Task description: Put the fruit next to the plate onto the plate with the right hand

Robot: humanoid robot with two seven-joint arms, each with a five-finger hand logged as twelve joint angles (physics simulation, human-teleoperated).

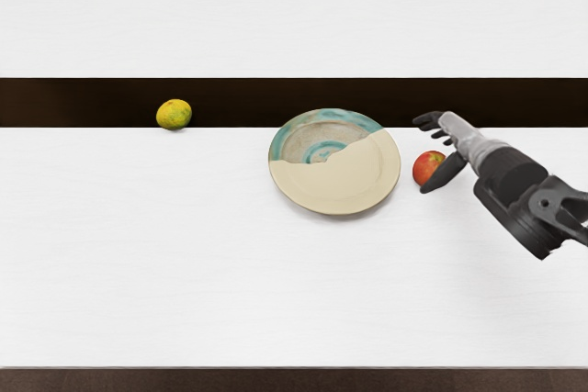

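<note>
Apple (427, 167) on the table (184, 263), near its far edge, just right of the plate (354, 185), not on it. Right hand (448, 142) over the apple, arm from the right edge; fingers (428, 121) spread, thumb low beside it, gripping nothing. Yellow fruit (174, 114) at far edge, well left.

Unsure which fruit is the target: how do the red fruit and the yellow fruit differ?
The red fruit lies close beside the plate; the yellow fruit lies far to its left. The open right hand flanks the red fruit, nothing nears the yellow fruit. Both rest on the table.
</note>
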